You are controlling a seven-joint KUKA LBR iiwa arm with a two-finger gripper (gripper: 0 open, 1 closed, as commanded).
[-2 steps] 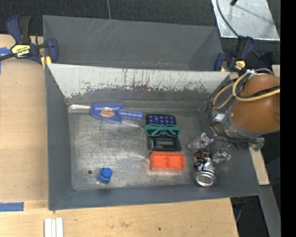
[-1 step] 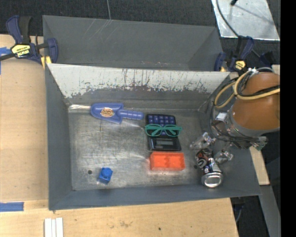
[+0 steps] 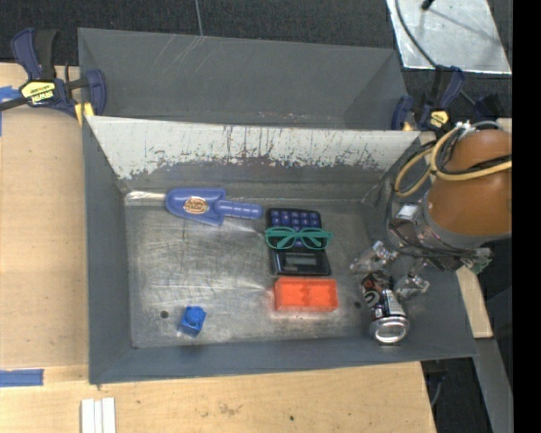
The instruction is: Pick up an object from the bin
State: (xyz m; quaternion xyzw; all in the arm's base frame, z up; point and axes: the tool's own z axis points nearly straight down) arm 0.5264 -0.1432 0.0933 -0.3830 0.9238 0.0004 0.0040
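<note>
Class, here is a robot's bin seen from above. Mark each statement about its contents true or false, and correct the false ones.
1. The green glasses lie on top of the calculator. True.
2. The orange block lies against the bin's far wall. False: it lies just on the near side of the calculator, close to the near wall of the bin.
3. The small blue cube touches the orange block. False: it sits apart, towards the near left corner.
4. The can lies at the bin's right side, close under the arm. True.
</note>
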